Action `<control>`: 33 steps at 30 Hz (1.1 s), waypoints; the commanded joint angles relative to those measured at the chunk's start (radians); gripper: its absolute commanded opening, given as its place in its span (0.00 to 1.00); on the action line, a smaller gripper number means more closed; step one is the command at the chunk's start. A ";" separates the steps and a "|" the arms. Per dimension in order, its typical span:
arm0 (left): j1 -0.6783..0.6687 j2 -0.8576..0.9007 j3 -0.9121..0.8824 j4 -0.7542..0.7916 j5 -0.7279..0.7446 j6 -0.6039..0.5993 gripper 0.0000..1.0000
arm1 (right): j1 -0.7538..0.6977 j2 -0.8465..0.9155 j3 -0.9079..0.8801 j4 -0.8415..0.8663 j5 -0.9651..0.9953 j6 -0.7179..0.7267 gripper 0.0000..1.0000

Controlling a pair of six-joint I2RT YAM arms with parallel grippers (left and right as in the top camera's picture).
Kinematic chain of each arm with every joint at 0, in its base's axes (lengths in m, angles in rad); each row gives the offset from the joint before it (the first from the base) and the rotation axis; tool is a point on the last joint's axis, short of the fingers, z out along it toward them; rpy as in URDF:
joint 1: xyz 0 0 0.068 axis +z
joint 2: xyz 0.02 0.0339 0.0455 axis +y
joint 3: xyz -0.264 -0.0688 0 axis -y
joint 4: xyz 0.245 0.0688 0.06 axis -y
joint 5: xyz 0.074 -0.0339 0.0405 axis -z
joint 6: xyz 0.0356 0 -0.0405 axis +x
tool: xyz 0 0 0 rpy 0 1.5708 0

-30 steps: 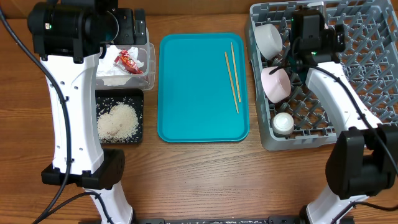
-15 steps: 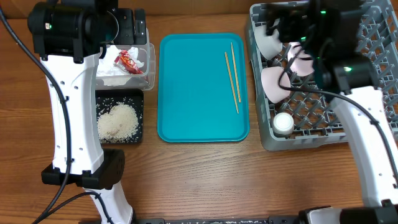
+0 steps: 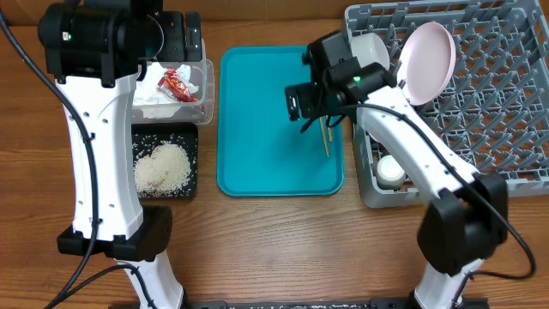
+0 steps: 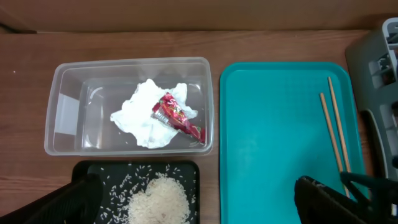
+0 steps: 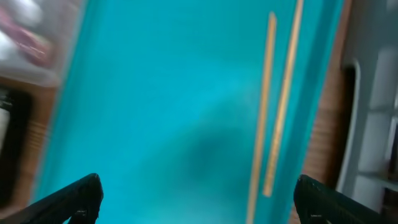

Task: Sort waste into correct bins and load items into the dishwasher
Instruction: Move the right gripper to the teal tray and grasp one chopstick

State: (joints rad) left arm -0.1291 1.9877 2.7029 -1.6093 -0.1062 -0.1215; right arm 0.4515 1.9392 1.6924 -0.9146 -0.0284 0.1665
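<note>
The blurred right wrist view shows the right hand [image 5: 199, 198] spread wide over the teal tray [image 5: 155, 93], with both chopsticks [image 5: 267, 106] lying between its fingers. Only the overhead view shows the rack [image 3: 506, 129] holding a plate [image 3: 427, 60], bowl [image 3: 371, 47] and cup [image 3: 391, 170]. The left wrist view shows the left hand [image 4: 196, 199] spread wide and empty. Below it the wrapper [image 4: 177, 116] lies on the napkin [image 4: 140, 115] in the tub [image 4: 68, 118], with rice [image 4: 158, 199] in the black tray [image 4: 124, 171].

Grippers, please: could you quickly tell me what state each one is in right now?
Left gripper: open, holding nothing.
Right gripper: open, empty, over the teal tray near the chopsticks.
</note>
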 commanded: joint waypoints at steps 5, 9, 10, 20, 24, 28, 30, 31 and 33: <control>-0.002 -0.013 -0.001 -0.002 -0.008 0.002 1.00 | -0.006 0.118 0.024 -0.027 0.000 -0.066 1.00; -0.002 -0.013 -0.001 -0.002 -0.008 0.002 1.00 | -0.006 0.145 0.013 0.050 0.029 -0.071 0.91; -0.002 -0.013 -0.001 -0.002 -0.008 0.002 1.00 | -0.006 0.149 0.005 0.075 0.047 -0.071 0.87; -0.002 -0.013 -0.001 -0.002 -0.008 0.002 1.00 | -0.009 0.152 -0.113 0.286 0.080 -0.138 0.71; -0.002 -0.013 -0.001 -0.002 -0.008 0.002 1.00 | -0.008 0.152 -0.143 0.312 0.080 -0.142 0.70; -0.002 -0.013 -0.001 -0.002 -0.008 0.002 1.00 | -0.008 0.152 -0.180 0.345 0.080 -0.141 0.68; -0.002 -0.013 -0.001 -0.002 -0.008 0.002 1.00 | -0.009 0.152 -0.211 0.373 0.080 -0.141 0.67; -0.002 -0.013 -0.001 -0.002 -0.008 0.002 1.00 | -0.010 0.152 -0.225 0.384 0.080 -0.141 0.66; -0.002 -0.013 -0.001 -0.002 -0.008 0.002 1.00 | -0.010 0.152 -0.255 0.410 0.080 -0.140 0.63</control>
State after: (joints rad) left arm -0.1291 1.9877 2.7029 -1.6096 -0.1062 -0.1215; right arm 0.4450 2.0865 1.4815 -0.5278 0.0422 0.0296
